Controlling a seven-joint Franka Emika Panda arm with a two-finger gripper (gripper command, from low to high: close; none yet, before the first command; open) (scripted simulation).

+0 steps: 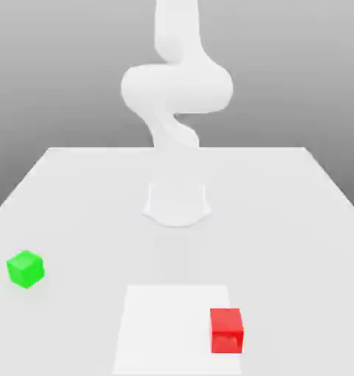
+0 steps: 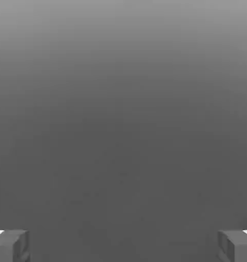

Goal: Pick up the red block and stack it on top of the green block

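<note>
The red block (image 1: pixel 226 331) is seen resting in the exterior view, one flat face turned toward the camera. It is set over the edge of a pale rectangular patch (image 1: pixel 172 323) on the white table (image 1: pixel 283 220), and most of that patch is spread out from the red block toward the exterior view's left. The green block (image 1: pixel 26 269) is placed well apart from the red block, toward the exterior view's left and farther from the camera, directly on the table. It is turned so that an upright edge is pointed at the camera. The two blocks are not stacked, and nothing is carried on top of either.

Behind the red block and toward the exterior view's left, the white arm (image 1: pixel 177 88) is raised above its base (image 1: pixel 177 205), well apart from both blocks. In the hand view, the jaws of the gripper (image 2: pixel 123 245) are spread wide, with nothing pinched between them; only a plain grey background (image 2: pixel 123 128) is seen beyond.
</note>
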